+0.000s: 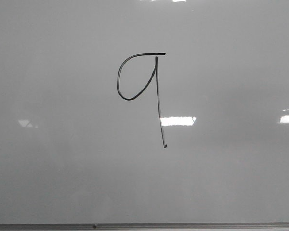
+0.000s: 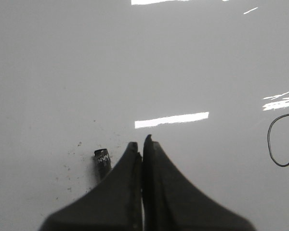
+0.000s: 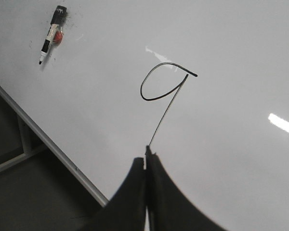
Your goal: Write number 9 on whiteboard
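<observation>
Sitting finished at the middle of the whiteboard [image 1: 48, 168], the number 9 [image 1: 156, 82] needs no more ink, so both the right gripper [image 3: 147, 161], well back from the board, and the left gripper [image 2: 142, 147] rest pressed closed and seemingly empty, the marker [image 3: 51, 33] lying well apart from the digit.

My left gripper [image 2: 143, 142] shows two matte black fingers [image 2: 116, 192], broad at the base, curving up to narrow tips, the inner edges rough and a little frayed. My right gripper [image 3: 147, 154], same build: dark, smooth, flaring fingers [image 3: 166, 202] with a thin pale seam running between them
</observation>
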{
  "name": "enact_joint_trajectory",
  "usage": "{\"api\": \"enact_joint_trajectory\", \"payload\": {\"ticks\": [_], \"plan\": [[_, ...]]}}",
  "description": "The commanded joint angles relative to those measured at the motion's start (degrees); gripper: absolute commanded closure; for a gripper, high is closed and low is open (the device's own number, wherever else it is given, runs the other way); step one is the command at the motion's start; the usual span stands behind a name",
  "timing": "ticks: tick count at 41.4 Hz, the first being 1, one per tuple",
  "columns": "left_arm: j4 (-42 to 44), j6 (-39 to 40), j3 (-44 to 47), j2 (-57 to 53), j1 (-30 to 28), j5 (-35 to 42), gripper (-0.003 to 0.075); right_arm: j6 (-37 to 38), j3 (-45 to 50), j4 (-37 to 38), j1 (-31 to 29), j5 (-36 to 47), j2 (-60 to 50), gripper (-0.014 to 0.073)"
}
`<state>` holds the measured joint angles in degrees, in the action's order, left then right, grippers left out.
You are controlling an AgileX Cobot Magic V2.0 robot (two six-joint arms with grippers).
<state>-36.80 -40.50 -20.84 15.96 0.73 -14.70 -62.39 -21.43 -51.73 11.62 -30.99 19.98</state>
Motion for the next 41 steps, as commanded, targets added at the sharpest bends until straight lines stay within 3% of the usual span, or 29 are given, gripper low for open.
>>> {"api": "enact_joint_trajectory", "payload": {"ticks": [1, 6, 9, 20, 29, 41], "plan": [[8.2, 11.8, -0.4, -0.5, 0.0, 4.1, 0.0739, 0.0, -1.5, -2.2, -0.3, 2.5, 0.4, 0.0661], [26.0, 30.6, 2.2, -3.8, 0.0, 4.2, 0.0739, 0.0, -1.5, -2.2, -0.3, 2.5, 0.4, 0.0661], [30.0, 34.2, 4.4, -6.6, 0.0, 4.5, 0.0739, 0.0, -1.5, -2.2, -0.3, 2.5, 0.4, 0.0661], [30.4, 34.8, 14.1, -17.7, 0.0, 4.7, 0.0739, 0.0, -1.5, -2.2, -0.3, 2.5, 0.4, 0.0661], [30.4, 34.8, 21.6, -17.5, 0.0, 13.5, 0.0739, 0.0, -1.5, -2.2, -0.3, 2.3, 0.4, 0.0661], [30.4, 34.8, 21.3, -17.3, 0.0, 10.5, 0.0739, 0.0, -1.5, -2.2, -0.3, 2.2, 0.4, 0.0661]]}}
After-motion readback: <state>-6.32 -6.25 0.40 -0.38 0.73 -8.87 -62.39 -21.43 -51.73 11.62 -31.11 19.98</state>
